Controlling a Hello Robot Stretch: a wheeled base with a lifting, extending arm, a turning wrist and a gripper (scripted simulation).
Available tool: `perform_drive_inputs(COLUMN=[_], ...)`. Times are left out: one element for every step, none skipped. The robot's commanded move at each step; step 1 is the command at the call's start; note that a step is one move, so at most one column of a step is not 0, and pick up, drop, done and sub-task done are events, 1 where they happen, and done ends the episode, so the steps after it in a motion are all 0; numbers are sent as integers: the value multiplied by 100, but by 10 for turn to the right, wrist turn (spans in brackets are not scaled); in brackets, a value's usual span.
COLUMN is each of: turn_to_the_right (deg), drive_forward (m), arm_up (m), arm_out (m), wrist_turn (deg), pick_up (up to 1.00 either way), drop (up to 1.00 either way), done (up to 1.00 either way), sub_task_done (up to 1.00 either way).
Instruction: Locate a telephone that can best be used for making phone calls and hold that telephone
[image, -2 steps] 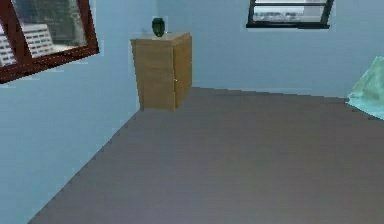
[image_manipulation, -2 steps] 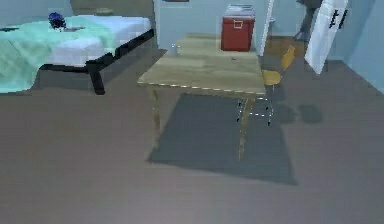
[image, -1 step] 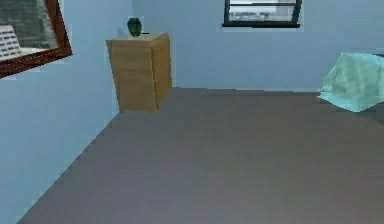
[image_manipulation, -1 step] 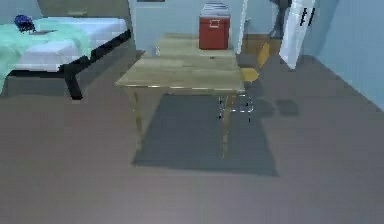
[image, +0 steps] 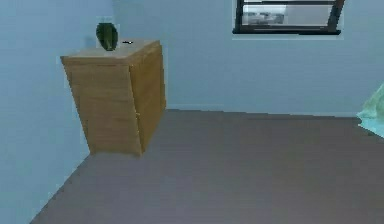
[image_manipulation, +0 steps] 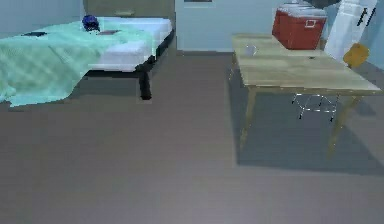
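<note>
Atop wooden dresser (image: 115, 95): dark green round thing (image: 106, 36), small dark item (image: 127, 42) beside. Arm side view: bed (image_manipulation: 120, 50), table (image_manipulation: 290, 72) bearing red cooler (image_manipulation: 298, 27). Gripper state: cannot tell.

No readable text, no legible labels, numbers or signs on red box (image_manipulation: 298, 26), dresser (image: 118, 95), table (image_manipulation: 300, 70)

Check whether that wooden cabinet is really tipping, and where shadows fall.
Forward view: the cabinet leans only through lens distortion near the edge, not tipping. Arm side view: the table throws a soft grey shadow on the floor beneath it.
</note>
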Motion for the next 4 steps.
perform_drive_inputs(turn_to_the_right=[0,30,0,-450], drive_forward=[100,0,100,0], arm_up=[0,0,0,0], arm_out=[0,0,0,0], wrist_turn=[0,0,0,0], pick_up=[0,0,0,0], drop=[0,0,0,0], done=[0,0,0,0], sub_task_done=[0,0,0,0])
